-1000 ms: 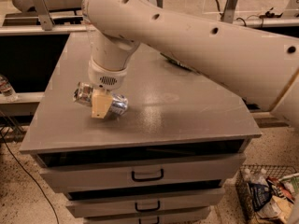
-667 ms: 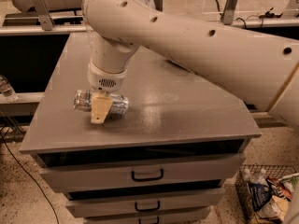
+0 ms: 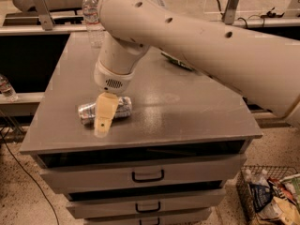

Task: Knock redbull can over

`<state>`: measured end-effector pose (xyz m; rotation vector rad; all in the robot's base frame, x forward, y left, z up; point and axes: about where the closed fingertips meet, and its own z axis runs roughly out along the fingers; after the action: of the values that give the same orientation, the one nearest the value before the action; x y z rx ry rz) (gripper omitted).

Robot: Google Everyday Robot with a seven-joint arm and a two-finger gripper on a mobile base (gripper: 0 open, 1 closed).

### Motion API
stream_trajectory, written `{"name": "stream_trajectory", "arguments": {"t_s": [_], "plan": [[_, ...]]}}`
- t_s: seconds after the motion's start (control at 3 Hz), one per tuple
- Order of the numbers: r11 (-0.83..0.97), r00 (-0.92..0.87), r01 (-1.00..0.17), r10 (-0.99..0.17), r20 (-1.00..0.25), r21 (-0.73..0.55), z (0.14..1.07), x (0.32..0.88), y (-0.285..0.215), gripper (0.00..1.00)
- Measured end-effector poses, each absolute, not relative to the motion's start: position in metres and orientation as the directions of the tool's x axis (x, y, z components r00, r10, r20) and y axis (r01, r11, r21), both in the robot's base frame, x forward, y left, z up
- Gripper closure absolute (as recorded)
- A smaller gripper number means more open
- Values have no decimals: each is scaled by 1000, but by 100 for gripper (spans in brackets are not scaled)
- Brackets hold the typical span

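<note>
The redbull can (image 3: 121,108), silver and blue, lies on its side on the grey cabinet top (image 3: 187,111), near the front left. My gripper (image 3: 103,124) hangs down at a slant from the big beige arm (image 3: 187,36) and sits right over the middle of the can, on the side facing the camera, covering part of it. The can's left end (image 3: 85,113) and right end stick out on either side of the gripper.
A clear water bottle (image 3: 92,18) stands at the cabinet's back left corner. A green snack bag (image 3: 177,61) lies mid-right, mostly hidden under the arm. Drawers (image 3: 147,175) are below the top. A wire basket of items (image 3: 272,196) sits on the floor at right.
The can stays lying on its side in about the same spot. The gripper has shifted slightly along it, and the water bottle at the back now shows.
</note>
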<state>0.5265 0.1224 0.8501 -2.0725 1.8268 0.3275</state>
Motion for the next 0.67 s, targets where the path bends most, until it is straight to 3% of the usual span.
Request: {"name": "stream_trajectory", "arguments": {"t_s": [0.67], "plan": [[-12, 147, -981, -705, -693, -196, 898, 537, 91, 0]]}}
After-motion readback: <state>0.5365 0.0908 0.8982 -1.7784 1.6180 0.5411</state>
